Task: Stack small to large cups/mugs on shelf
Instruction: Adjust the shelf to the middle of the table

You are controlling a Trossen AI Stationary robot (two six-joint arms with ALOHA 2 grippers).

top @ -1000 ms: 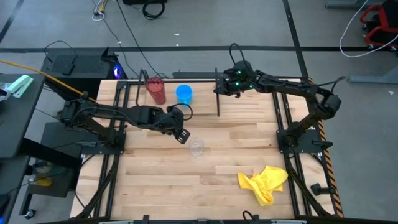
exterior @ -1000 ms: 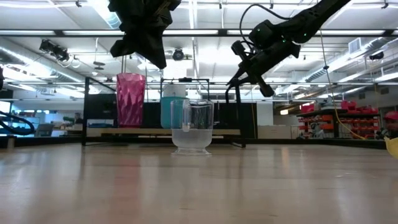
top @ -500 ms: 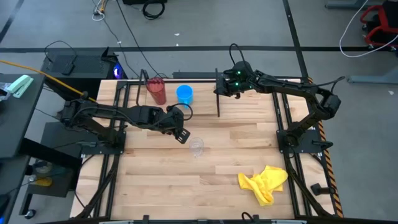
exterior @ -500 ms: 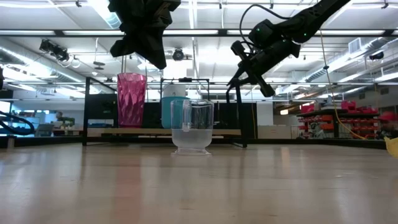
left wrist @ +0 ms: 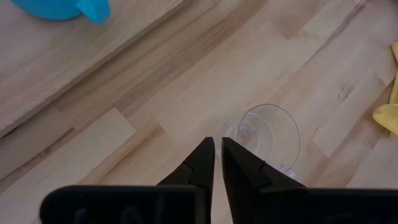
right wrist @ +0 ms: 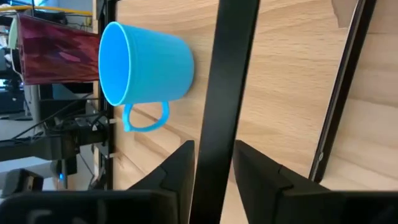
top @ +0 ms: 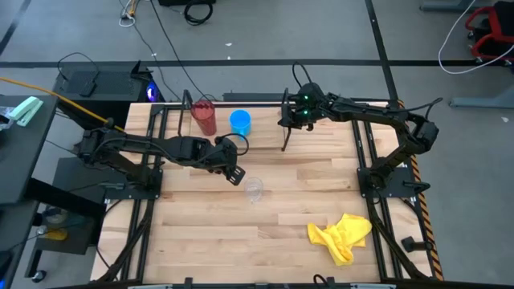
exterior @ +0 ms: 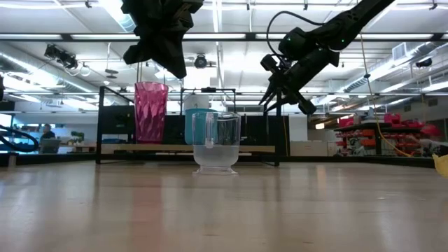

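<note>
High view: red tumbler (top: 202, 117) and blue mug (top: 238, 122) stood on the wire shelf (top: 283, 128); clear cup (top: 254, 191) sat on the table (top: 289, 233), near a yellow cloth (top: 342, 234).
Low view: left end effector (exterior: 157, 35) hung above the clear cup.
Left wrist: fingers (left wrist: 196, 168) nearly closed, empty.
Right wrist: right end effector (right wrist: 214, 163) spread around a shelf post, not gripping.

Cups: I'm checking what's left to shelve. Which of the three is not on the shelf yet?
The small clear cup. It stands alone on the bare table in front of the shelf, while the dark red tumbler and blue cup stand on it.
</note>
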